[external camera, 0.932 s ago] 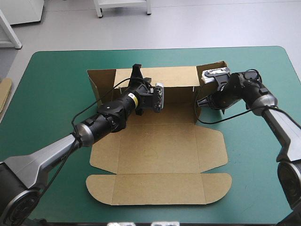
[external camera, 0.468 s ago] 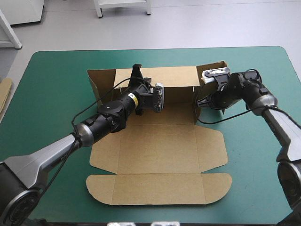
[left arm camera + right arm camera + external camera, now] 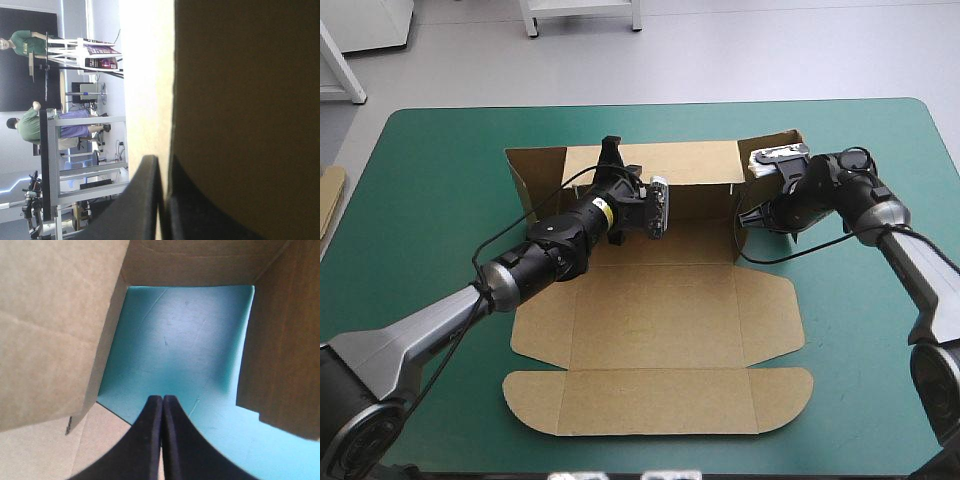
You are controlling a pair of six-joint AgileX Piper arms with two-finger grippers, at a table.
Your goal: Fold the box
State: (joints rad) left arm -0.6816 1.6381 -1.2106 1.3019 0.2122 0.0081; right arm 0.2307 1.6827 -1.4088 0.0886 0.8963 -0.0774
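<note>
— What's on the left?

— I see a spare board edge point(image 3: 330, 200) at the left edge of the teal-green desk point(image 3: 420, 220). The brown box point(image 3: 660, 330) lies mid-desk: front panels flat, rear wall upright, a flap standing at each rear corner.

— And the pincers?

— My left pincer point(image 3: 162, 162) grips the rear wall's top edge, with the board pinched in it. My right pincer point(image 3: 162, 399) is closed on nothing, low by the right rear corner, with bare cover ahead of it.
</note>
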